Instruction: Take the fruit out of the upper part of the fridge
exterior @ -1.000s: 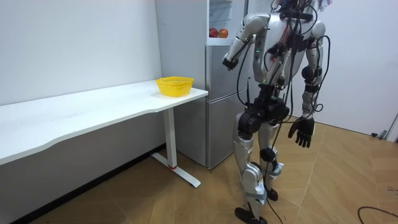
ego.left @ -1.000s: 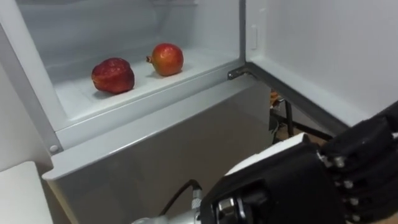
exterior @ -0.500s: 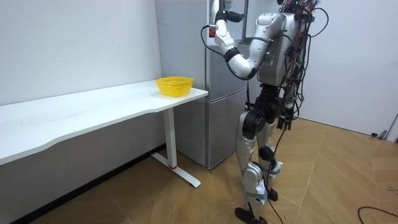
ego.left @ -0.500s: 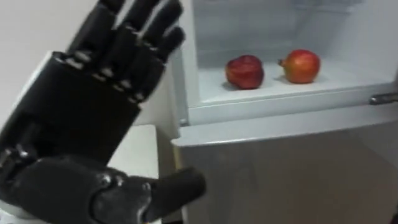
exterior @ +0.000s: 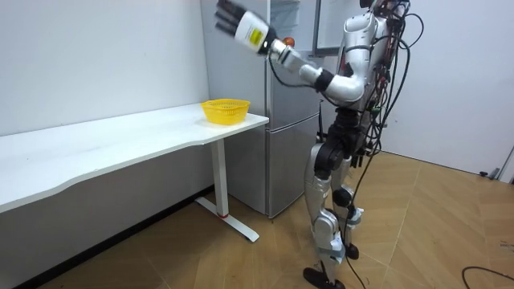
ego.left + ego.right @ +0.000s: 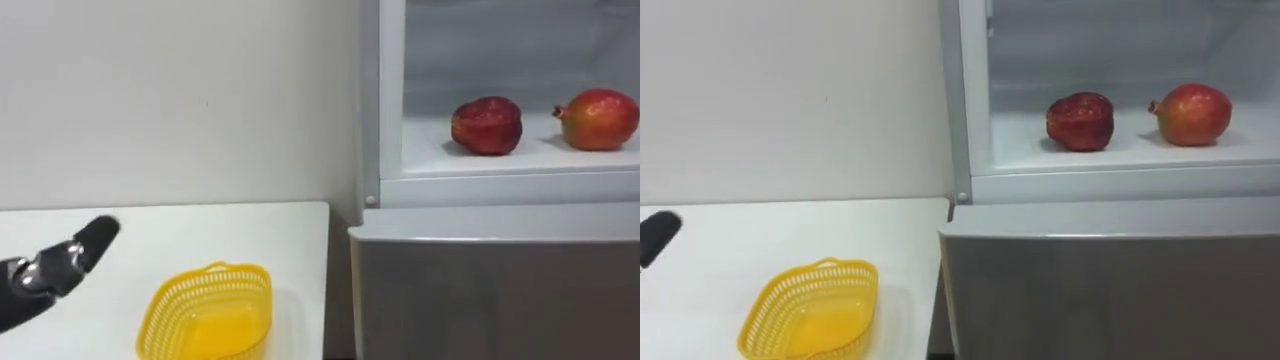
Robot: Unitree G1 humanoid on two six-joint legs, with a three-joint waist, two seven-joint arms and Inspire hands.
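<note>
Both pomegranates [image 6: 487, 125] lie near the upper shelf's [image 6: 530, 160] front edge, untouched. The left hand [image 5: 230, 11] — empty, fingers straight — hangs above the table's [image 6: 250, 225] end (far from them); a fast swing in could knock one off.

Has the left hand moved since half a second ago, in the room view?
Yes. The left hand swung away from the fridge toward the room view's left, over the table.
</note>
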